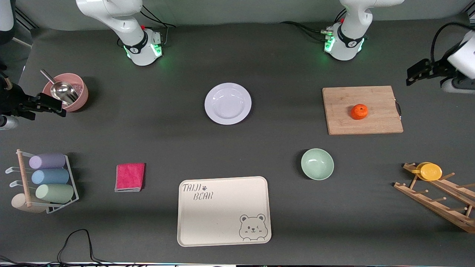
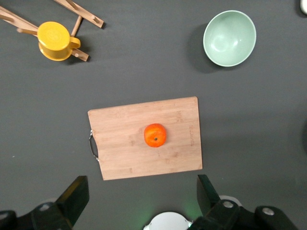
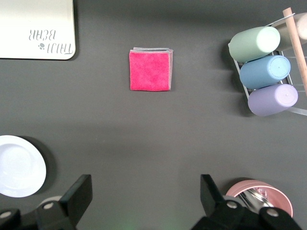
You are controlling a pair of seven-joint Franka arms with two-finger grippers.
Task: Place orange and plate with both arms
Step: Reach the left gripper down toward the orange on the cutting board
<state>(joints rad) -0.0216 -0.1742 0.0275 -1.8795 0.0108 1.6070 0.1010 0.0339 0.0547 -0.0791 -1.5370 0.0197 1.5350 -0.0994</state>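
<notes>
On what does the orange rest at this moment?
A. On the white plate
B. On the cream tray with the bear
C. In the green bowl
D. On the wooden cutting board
D. The orange sits on the wooden cutting board, toward the left arm's end of the table; the white plate, the green bowl and the cream tray hold nothing.

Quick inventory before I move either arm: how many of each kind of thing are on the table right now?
Plate: 1
Orange: 1
Cutting board: 1
Bowls, mint-green and pink: 2
Scoop in the pink bowl: 1
Bear tray: 1
Pink cloth: 1
Tumblers, lilac, blue, green, cream: 4
Wire rack: 1
Yellow cup: 1
Wooden peg rack: 1
Total: 15
</notes>
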